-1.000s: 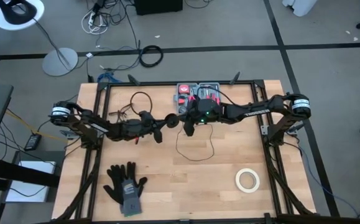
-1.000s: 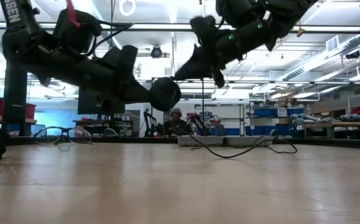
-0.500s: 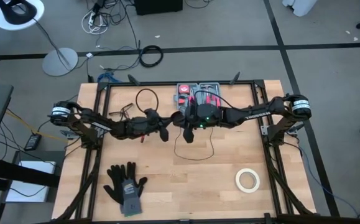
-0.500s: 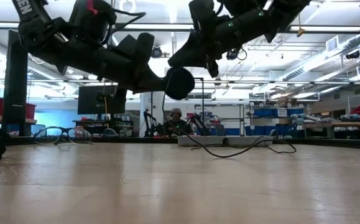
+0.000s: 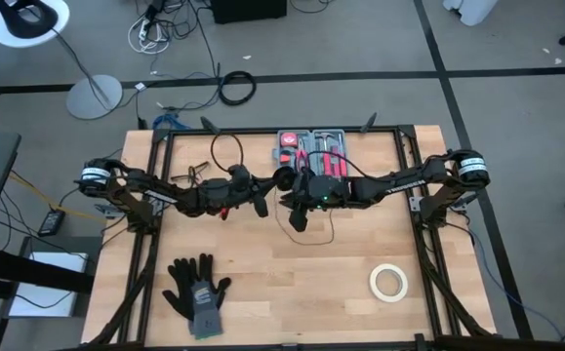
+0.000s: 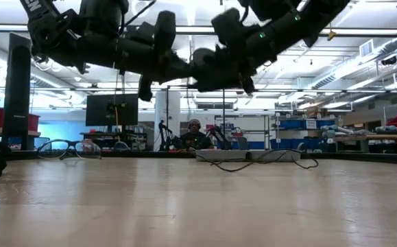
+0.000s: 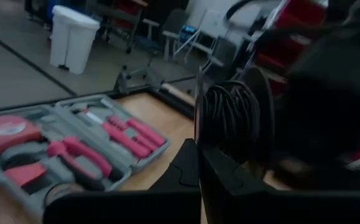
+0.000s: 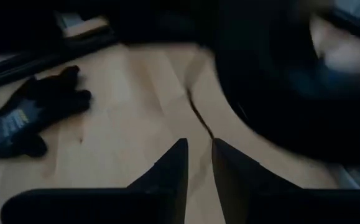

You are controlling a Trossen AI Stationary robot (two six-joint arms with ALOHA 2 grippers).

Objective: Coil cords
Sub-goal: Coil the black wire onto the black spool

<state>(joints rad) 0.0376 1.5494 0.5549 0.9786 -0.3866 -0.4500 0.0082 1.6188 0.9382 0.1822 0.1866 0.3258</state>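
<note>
The cord is a very thin black wire. Part of it is wound on a small round black disc [image 5: 284, 178], seen close in the left wrist view [image 7: 229, 118]. The rest trails in a slack curve on the table [image 5: 323, 237]. My left gripper [image 5: 262, 201] is shut on the disc, raised above the table's middle. My right gripper [image 5: 300, 218] is just right of it, over the wire. Its fingers [image 8: 183, 163] are nearly closed, and the wire [image 8: 199, 117] runs into the narrow gap. My left gripper pinches the disc at its thin rim [image 7: 198, 118] between its two fingers, coming level from the table's left. The disc is lifted clear and stands on edge, with wire wound round it. My right gripper has the thin wire [image 8: 209, 132] at its fingertips, which point down and toward the table's left. The gap is narrow, and I cannot tell whether the fingers pinch the wire. The wire leads slack down onto the table.
An open tool case [image 5: 313, 144] with red-handled tools lies at the far edge, behind both grippers. Black gloves [image 5: 196, 288] lie near the front left. A white tape roll [image 5: 387, 282] lies at the front right. Eyeglasses [image 6: 68, 148] lie at the far left.
My left gripper has gone up and toward the table's right with the disc, closing on my right gripper. My right gripper has shifted a little toward the near edge. The wire's loop on the table has grown smaller.
</note>
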